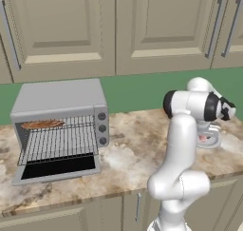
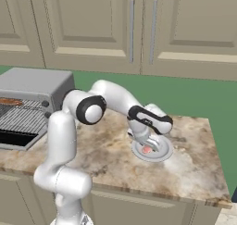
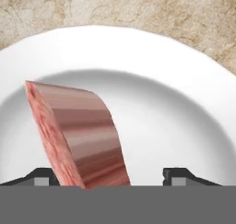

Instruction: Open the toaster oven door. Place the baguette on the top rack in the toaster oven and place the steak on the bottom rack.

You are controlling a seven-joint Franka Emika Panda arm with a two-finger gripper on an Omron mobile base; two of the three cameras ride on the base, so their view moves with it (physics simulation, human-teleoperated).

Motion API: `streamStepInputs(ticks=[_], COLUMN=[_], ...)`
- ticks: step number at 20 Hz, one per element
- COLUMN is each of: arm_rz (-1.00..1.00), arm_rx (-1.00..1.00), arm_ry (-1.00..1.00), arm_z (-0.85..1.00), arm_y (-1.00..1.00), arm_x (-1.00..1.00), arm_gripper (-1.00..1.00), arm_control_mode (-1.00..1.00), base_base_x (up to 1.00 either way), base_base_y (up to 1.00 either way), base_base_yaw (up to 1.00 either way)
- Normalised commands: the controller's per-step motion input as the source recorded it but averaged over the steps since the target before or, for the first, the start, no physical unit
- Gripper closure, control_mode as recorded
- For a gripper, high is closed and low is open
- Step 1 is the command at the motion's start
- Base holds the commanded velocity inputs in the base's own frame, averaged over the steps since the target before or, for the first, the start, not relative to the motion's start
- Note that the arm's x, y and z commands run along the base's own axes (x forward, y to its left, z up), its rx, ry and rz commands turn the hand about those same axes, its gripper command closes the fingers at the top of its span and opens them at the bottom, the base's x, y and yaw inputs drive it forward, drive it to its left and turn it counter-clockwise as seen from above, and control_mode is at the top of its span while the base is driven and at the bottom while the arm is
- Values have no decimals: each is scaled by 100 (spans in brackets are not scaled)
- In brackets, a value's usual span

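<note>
The toaster oven (image 1: pixel 57 97) stands at the counter's left with its door (image 1: pixel 57 170) folded down flat. The baguette (image 1: pixel 42 124) lies on the top rack (image 1: pixel 76 122); the bottom rack (image 1: pixel 61 147) below is bare. The pinkish-red steak (image 3: pixel 83 131) rests tilted on a white plate (image 3: pixel 138 38) at the counter's right. My gripper (image 3: pixel 110 177) hangs right over the plate, open, with the steak between its fingertips (image 3: pixel 179 174); the left tip is against the meat, the right tip stands apart. From the right base view the gripper (image 2: pixel 147 146) points down onto the steak (image 2: pixel 146 150).
Marble counter (image 1: pixel 133 144) spans between oven and plate (image 2: pixel 163 155). Closed wall cabinets (image 1: pixel 118 25) hang above a green backsplash. The counter's front edge runs just behind my arm, and its right end is near the plate.
</note>
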Motion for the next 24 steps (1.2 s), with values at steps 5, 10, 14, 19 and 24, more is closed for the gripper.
streamStepInputs(ticks=[5,10,14,19,24], arm_rz=[0,2,8,31,47], arm_rx=[0,0,0,0,-6], arm_ry=[0,-1,0,0,0], arm_z=[0,12,47,86,100], arm_y=[0,11,68,100,100], arm_x=[-11,-35,-52,-51,-3], arm_gripper=[100,100,100,100,100], arm_control_mode=[-100,-100,-100,-100,-100], base_base_x=[0,0,0,0,0], base_base_y=[0,0,0,0,0], base_base_yaw=[0,0,0,0,0])
